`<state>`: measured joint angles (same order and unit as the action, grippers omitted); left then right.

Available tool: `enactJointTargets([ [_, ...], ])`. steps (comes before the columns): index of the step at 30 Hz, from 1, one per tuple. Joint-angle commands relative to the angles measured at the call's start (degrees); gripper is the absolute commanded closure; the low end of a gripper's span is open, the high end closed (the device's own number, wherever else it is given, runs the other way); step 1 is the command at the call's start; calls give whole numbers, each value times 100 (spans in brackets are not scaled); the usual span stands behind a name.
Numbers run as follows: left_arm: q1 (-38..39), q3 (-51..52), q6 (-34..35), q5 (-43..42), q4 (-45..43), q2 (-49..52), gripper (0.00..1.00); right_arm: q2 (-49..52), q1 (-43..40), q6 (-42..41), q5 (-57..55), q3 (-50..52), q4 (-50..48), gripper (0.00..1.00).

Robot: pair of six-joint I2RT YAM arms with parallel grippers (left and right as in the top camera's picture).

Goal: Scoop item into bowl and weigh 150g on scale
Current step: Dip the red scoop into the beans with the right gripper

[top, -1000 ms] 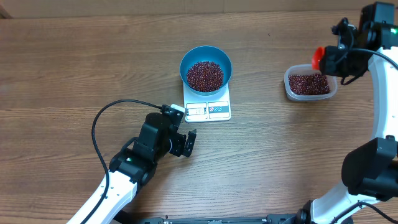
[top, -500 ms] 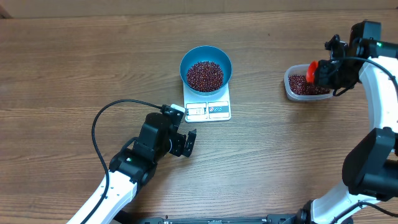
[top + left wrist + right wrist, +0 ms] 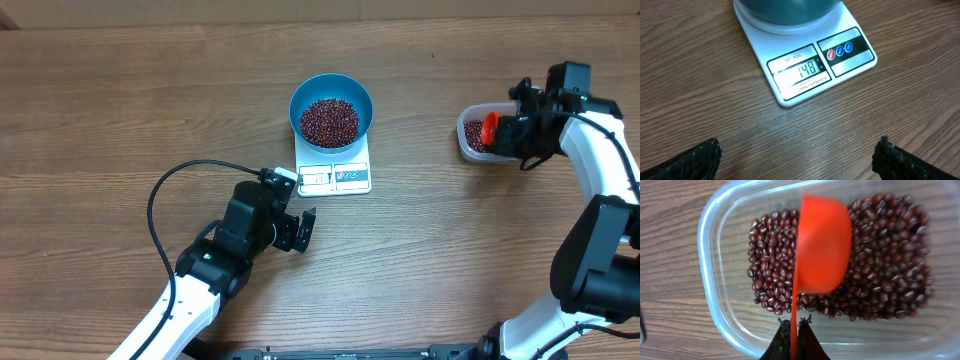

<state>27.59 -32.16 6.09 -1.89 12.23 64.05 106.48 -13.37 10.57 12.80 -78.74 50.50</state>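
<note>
The blue bowl [image 3: 331,112], filled with dark red-brown beans [image 3: 330,121], stands on the white scale [image 3: 335,176]. In the left wrist view the scale [image 3: 805,65] displays 148 and only the bowl's underside [image 3: 785,10] shows. My left gripper [image 3: 303,228] is held open above the table in front of the scale, its fingertips [image 3: 702,157] wide apart. My right gripper [image 3: 795,325] is shut on the handle of a red scoop [image 3: 822,250], which is turned on its side over the beans [image 3: 890,270] in the clear tub [image 3: 715,295]. From overhead the scoop [image 3: 489,130] sits above the tub [image 3: 466,146].
A black cable [image 3: 170,190] loops from the left arm across the wooden table [image 3: 150,90]. The clear tub stands at the right, apart from the scale. The right arm's white links [image 3: 605,180] run down the right edge.
My right gripper has moved left and down with the red scoop, from above the tub's far right to over the tub's beans. The left arm has not moved.
</note>
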Motion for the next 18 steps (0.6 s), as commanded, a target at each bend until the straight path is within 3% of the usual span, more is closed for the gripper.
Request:
enactJointTargets([
  [1, -24, 24, 79, 42, -2, 35, 0, 7, 22, 33, 256, 146, -142, 96],
  [18, -24, 24, 79, 42, -2, 35, 0, 7, 326, 33, 535, 157, -192, 96],
])
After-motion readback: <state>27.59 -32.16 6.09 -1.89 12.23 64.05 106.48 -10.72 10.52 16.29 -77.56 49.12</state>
